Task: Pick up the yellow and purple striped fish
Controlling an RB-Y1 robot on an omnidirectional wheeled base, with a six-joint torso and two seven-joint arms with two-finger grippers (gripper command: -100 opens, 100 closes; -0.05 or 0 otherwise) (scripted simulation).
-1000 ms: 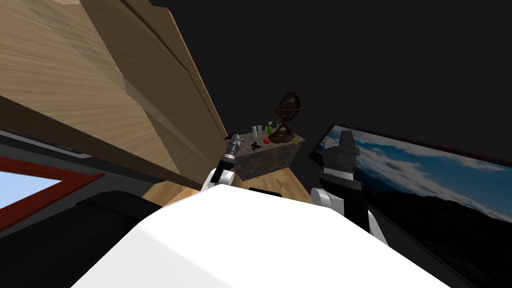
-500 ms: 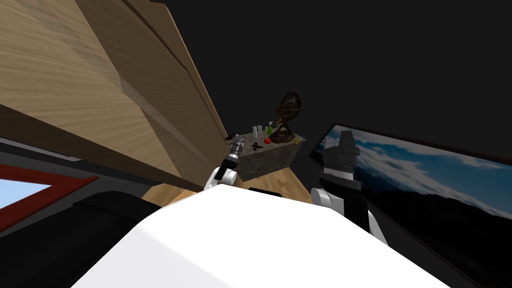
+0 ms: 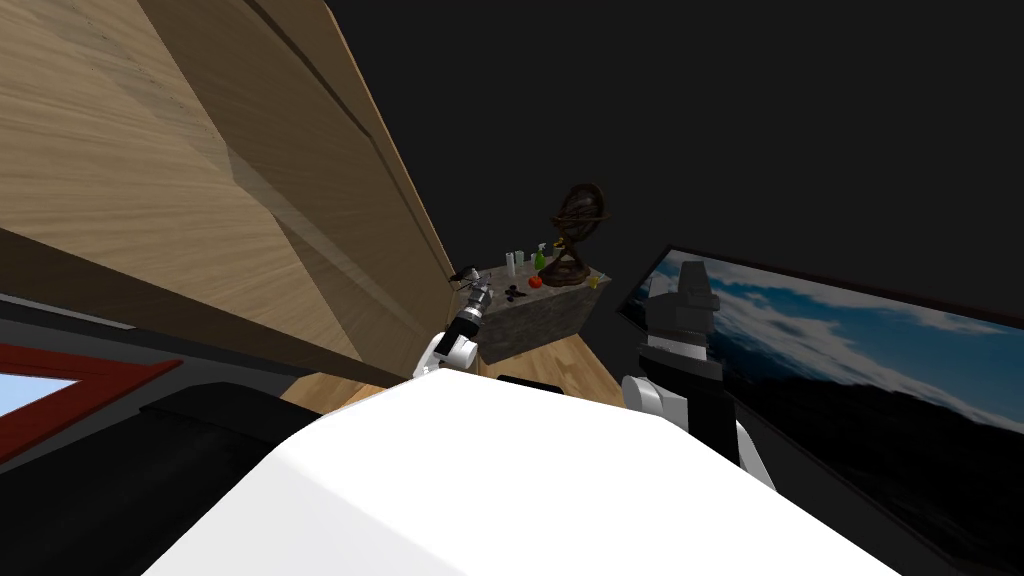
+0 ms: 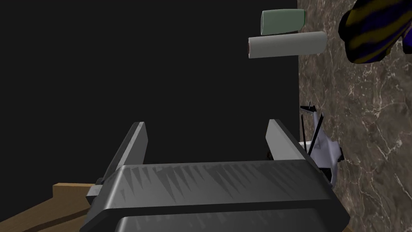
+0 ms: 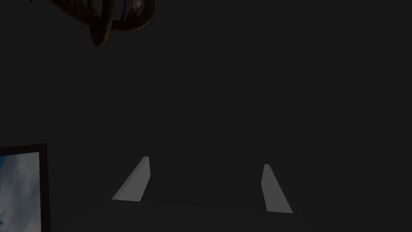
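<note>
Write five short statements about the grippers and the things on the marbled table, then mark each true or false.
1. The left gripper is open with nothing between its fingers. True.
2. The striped fish is clamped in the left gripper. False: it lies on the brown marbled tabletop, apart from the gripper.
3. A small white object lies on the tabletop close beside one finger of the left gripper. True.
4. The right gripper is shut on the small red object. False: it is open and empty, and the red object sits on the tabletop.
5. The dark globe stands on the floor. False: it stands on the tabletop.
</note>
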